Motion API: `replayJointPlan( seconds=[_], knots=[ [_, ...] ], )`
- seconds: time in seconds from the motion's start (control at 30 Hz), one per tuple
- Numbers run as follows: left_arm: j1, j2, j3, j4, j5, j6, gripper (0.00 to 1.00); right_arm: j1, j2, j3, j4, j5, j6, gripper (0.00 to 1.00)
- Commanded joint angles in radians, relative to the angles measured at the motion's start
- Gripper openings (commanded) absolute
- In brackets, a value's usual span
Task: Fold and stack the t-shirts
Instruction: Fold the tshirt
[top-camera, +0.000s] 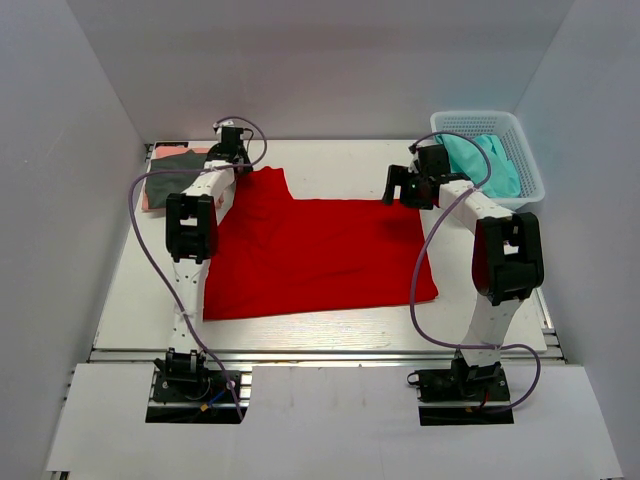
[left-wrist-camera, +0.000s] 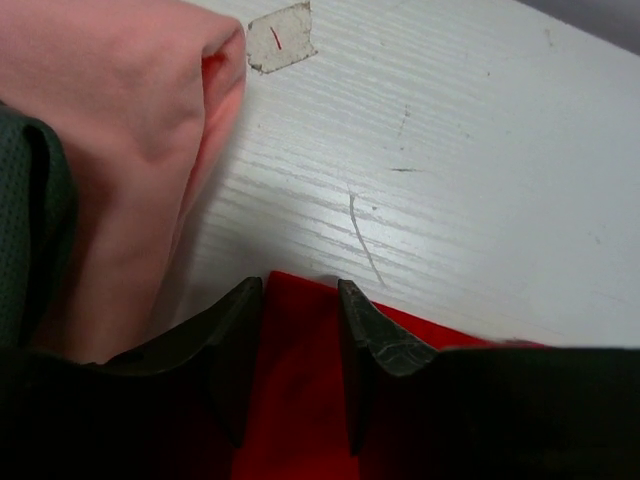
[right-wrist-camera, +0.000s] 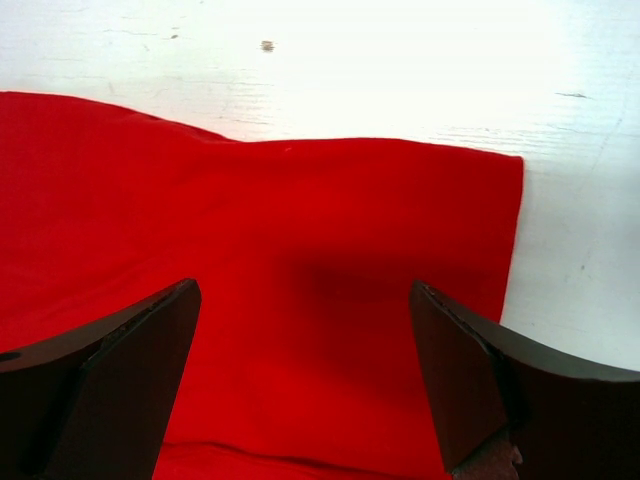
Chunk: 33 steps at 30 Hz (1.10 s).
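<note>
Red t-shirt (top-camera: 320, 255) lies spread flat over the middle of the counter (top-camera: 340, 158), with one sleeve reaching toward the far left corner. In that corner sits a folded dark grey t-shirt (top-camera: 175, 160) on top of a salmon pink t-shirt (top-camera: 147, 196). The left gripper (top-camera: 243, 166) is low at the red sleeve's edge, just beside the pink fold. Its jaws are drawn close with red cloth between them, though I cannot tell whether they actually pinch it. The right gripper (top-camera: 398, 187) hangs above the red shirt's far right corner, jaws spread wide and holding nothing. A white basket (top-camera: 531, 160) in the far right corner holds teal cloth (top-camera: 487, 160).
</note>
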<state>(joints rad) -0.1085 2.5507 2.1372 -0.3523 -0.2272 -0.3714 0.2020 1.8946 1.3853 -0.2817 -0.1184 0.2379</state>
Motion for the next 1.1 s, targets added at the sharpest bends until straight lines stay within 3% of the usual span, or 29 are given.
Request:
replayJointPlan(
  seconds=[0.0, 0.03, 0.17, 0.2, 0.23, 0.63, 0.73, 1.07],
  knots=[
    [-0.008, 0.037, -0.003, -0.188, -0.034, 0.023, 0.47, -0.007, -0.037, 0.031, 0.001, 0.052, -0.009, 0.90],
    [-0.008, 0.037, -0.003, -0.201, -0.024, 0.032, 0.47, -0.007, -0.034, 0.034, 0.001, 0.057, -0.005, 0.90],
    [-0.017, 0.048, -0.022, -0.211, 0.009, 0.032, 0.28, -0.007, -0.014, 0.052, -0.013, 0.069, 0.008, 0.90],
    [-0.017, 0.058, -0.022, -0.211, 0.023, 0.032, 0.10, -0.007, -0.011, 0.064, -0.014, 0.080, 0.012, 0.90],
    [-0.017, 0.059, -0.032, -0.211, 0.023, 0.032, 0.01, -0.009, 0.003, 0.069, -0.019, 0.083, 0.023, 0.90],
    [-0.017, -0.087, -0.164, -0.073, 0.034, 0.085, 0.00, -0.010, 0.199, 0.328, -0.076, 0.212, 0.187, 0.90],
    [-0.017, -0.118, -0.197, -0.051, 0.034, 0.094, 0.00, -0.004, 0.276, 0.443, -0.167, 0.307, 0.242, 0.90],
    [-0.017, -0.129, -0.218, -0.051, 0.034, 0.094, 0.00, -0.006, 0.320, 0.382, -0.212, 0.402, 0.253, 0.90]
  ],
)
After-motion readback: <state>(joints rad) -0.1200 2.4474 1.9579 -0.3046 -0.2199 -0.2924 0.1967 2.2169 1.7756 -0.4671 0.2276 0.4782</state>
